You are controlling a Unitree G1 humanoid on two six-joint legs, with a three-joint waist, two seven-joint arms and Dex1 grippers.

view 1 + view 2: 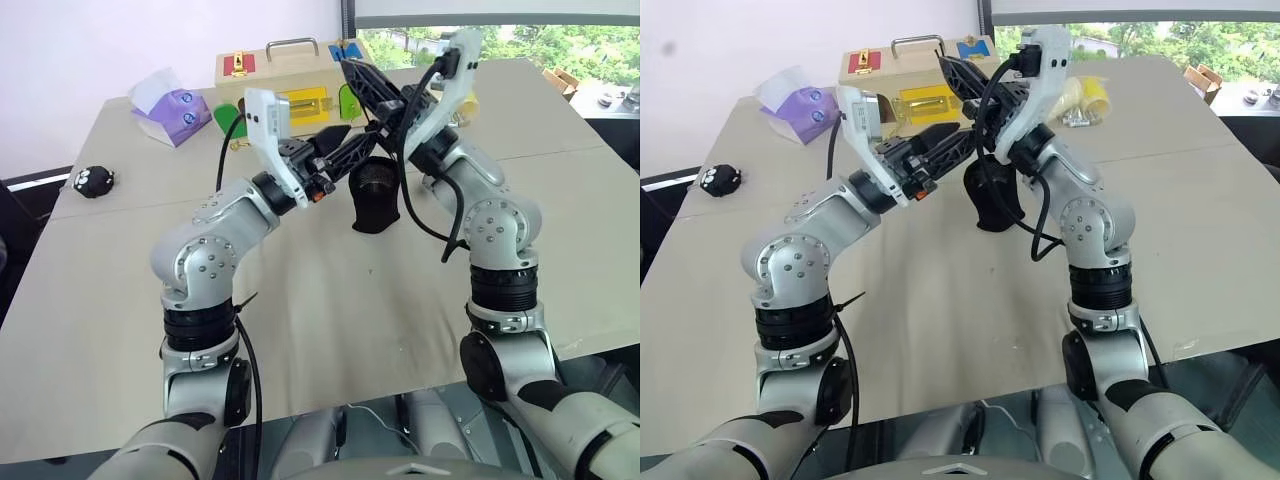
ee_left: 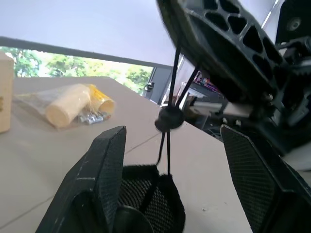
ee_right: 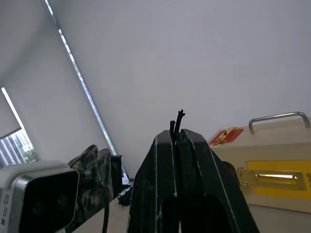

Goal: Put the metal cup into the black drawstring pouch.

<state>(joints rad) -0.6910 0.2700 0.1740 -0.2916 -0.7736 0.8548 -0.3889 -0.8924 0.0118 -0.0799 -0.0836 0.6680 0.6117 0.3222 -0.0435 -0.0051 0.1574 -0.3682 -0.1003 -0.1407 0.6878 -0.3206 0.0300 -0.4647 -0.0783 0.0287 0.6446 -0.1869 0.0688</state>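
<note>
The black drawstring pouch hangs above the table by its thin cord, mouth upward. My right gripper is raised above it and shut on the cord, whose ends poke out past the fingertips. A small bead sits on the cord just over the pouch's mouth. My left gripper is open beside the cord, its two fingers spread either side of the bead without touching it. The metal cup is hidden.
A wooden box with a metal handle stands at the back of the table. A purple tissue pack and a small black fuzzy toy lie at the far left. A clear bag of yellow parts lies at the back right.
</note>
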